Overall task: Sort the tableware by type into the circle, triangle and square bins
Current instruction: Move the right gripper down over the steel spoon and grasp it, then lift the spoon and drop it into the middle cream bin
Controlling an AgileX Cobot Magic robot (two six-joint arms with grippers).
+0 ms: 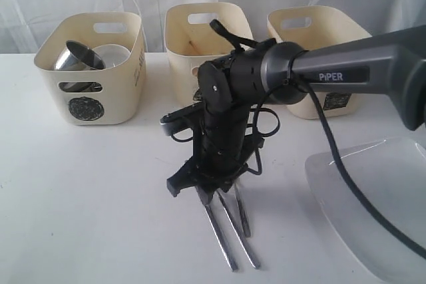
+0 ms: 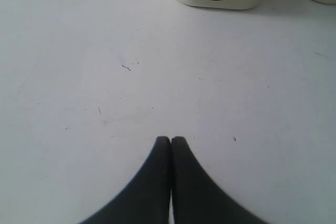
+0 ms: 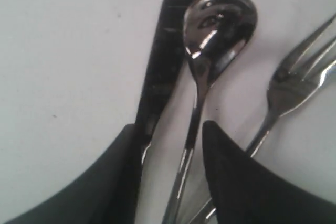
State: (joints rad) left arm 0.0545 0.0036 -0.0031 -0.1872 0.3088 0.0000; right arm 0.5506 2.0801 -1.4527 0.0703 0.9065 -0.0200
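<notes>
Progress check: the circle bin [image 1: 90,91] already has a steel mug [image 1: 76,56] and a white bowl [image 1: 113,54] in it. There might be chopsticks in the middle bin [image 1: 183,58], but it's hard to tell from this angle.

Left to sort are the knife [image 3: 168,40], spoon [image 3: 220,24] and fork [image 3: 299,82], side by side on the table [image 2: 79,77], plus the big white plate [image 1: 379,204] off to the right.

The right gripper [image 3: 170,129] is down over the cutlery, fingers spread with the spoon's handle between them, not pinching yet. The knife runs right up to one finger and the fork sits close on the other side, so either could get nudged.

The left gripper [image 2: 170,140] is pressed together, holding nothing, over the table near the circle bin.
</notes>
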